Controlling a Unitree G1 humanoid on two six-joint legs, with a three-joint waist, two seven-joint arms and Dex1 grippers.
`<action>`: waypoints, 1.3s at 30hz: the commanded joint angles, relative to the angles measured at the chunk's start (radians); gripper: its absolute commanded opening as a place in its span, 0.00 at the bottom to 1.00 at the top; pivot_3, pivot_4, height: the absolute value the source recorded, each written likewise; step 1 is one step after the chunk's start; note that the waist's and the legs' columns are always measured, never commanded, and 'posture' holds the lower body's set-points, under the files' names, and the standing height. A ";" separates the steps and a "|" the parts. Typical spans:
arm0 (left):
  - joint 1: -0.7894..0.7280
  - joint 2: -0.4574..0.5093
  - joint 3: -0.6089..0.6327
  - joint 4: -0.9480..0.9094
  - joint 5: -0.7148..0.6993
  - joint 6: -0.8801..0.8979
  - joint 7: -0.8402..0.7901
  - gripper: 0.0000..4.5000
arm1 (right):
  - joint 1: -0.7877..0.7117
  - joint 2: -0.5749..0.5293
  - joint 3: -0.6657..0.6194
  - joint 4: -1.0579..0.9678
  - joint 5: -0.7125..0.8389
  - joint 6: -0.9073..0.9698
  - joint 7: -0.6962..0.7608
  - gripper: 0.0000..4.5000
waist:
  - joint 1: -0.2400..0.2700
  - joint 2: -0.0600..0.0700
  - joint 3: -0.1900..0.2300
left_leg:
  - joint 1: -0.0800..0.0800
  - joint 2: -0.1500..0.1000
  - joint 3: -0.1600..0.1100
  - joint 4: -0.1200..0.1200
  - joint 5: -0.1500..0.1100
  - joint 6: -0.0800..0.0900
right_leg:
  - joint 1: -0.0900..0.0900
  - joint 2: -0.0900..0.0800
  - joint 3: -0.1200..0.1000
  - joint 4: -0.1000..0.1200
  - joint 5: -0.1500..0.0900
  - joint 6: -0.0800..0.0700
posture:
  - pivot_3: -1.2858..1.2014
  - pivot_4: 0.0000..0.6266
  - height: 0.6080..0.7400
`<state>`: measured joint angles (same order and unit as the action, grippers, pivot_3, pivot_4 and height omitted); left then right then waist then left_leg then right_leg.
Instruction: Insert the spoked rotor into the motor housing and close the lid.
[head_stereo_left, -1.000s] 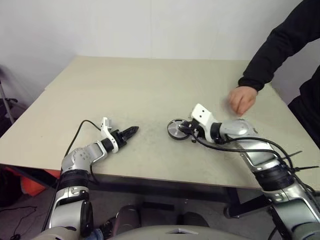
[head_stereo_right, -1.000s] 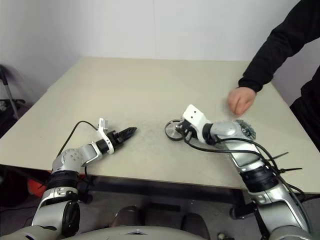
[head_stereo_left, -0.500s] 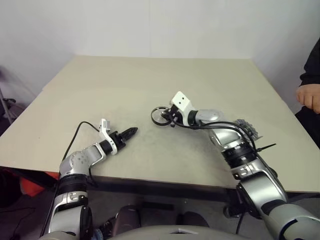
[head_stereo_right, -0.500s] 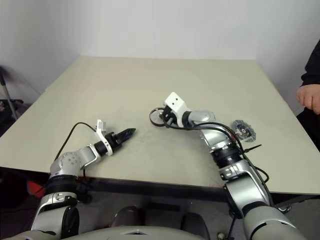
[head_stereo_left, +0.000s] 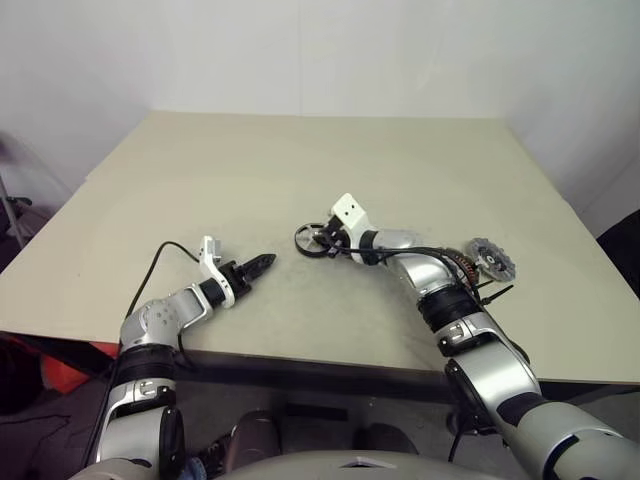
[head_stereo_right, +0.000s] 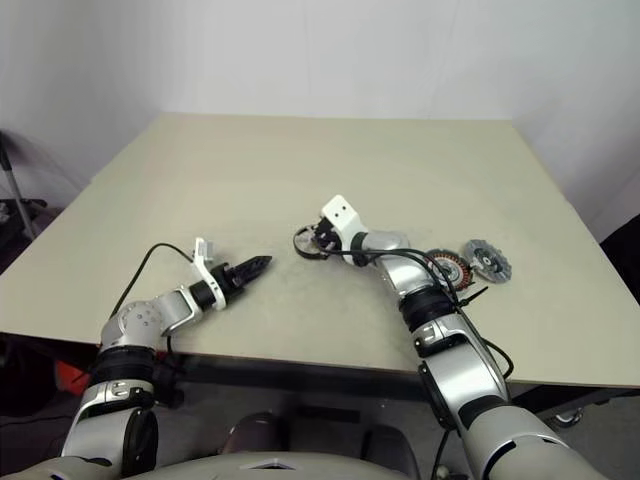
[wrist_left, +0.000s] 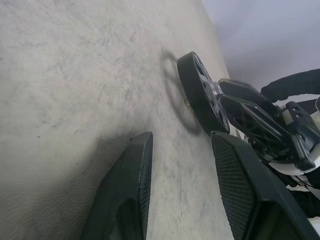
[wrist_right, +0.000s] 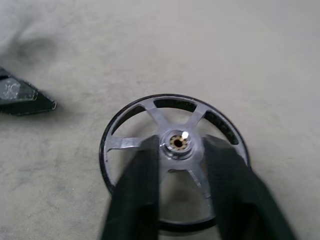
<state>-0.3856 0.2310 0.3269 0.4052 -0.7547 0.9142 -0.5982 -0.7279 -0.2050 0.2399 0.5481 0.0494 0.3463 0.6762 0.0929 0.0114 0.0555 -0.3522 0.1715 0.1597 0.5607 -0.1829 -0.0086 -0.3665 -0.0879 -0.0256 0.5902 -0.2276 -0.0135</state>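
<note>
The spoked rotor (head_stereo_left: 310, 240), a black ring with silver spokes, lies near the table's middle. My right gripper (wrist_right: 179, 150) hangs over it, open, one finger on each side of the hub (wrist_right: 177, 141). In the head views the right gripper (head_stereo_left: 328, 240) sits at the rotor's right side. The motor housing (head_stereo_right: 440, 268), with copper windings, rests on the table to the right, behind my right forearm. Beside it lies the grey lid (head_stereo_right: 487, 260). My left gripper (head_stereo_left: 265, 263) rests open on the table, left of the rotor, with nothing between its fingers (wrist_left: 137, 165).
The beige table (head_stereo_left: 250, 170) stretches wide behind the parts. A black cable (head_stereo_left: 165, 255) loops off my left wrist. A person's dark clothing (head_stereo_left: 628, 235) shows at the right edge.
My right arm has carried the rotor left toward the table's middle and its fingers have parted. The person's hand has left the table. The left arm stayed still.
</note>
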 joint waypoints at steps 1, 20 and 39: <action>0.009 0.012 -0.004 0.047 0.041 -0.013 0.031 0.45 | 0.001 -0.002 -0.051 -0.138 0.073 0.007 0.059 0.59 | 0.000 0.000 0.000 | 0.000 0.000 0.000 0.000 0.000 0.000 | 0.000 0.000 0.000 0.000 -0.001 0.001 | 0.52 0.00 1.00; -0.027 -0.024 -0.046 0.010 0.030 0.014 0.019 0.45 | 0.183 -0.666 -0.106 -0.311 -0.066 -0.025 0.254 0.59 | 0.014 0.000 0.000 | -0.010 -0.001 0.003 0.001 -0.001 0.003 | -0.005 0.001 0.000 -0.001 0.002 -0.004 | 0.52 0.00 1.00; -0.019 -0.057 -0.054 0.066 0.067 -0.041 -0.004 0.45 | 0.345 -0.796 -0.182 -0.498 -0.043 0.021 0.320 0.59 | 0.011 0.003 -0.002 | -0.008 -0.001 0.003 0.011 -0.007 0.012 | 0.001 -0.002 -0.001 -0.001 0.001 -0.002 | 0.52 0.00 1.00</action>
<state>-0.4151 0.1826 0.3009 0.4390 -0.7190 0.8689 -0.6109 -0.3611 -1.0009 0.0687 0.0427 0.0184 0.3781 1.0108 0.1043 0.0148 0.0537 -0.3599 0.1707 0.1628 0.5721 -0.1897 0.0036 -0.3655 -0.0899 -0.0262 0.5893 -0.2265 -0.0154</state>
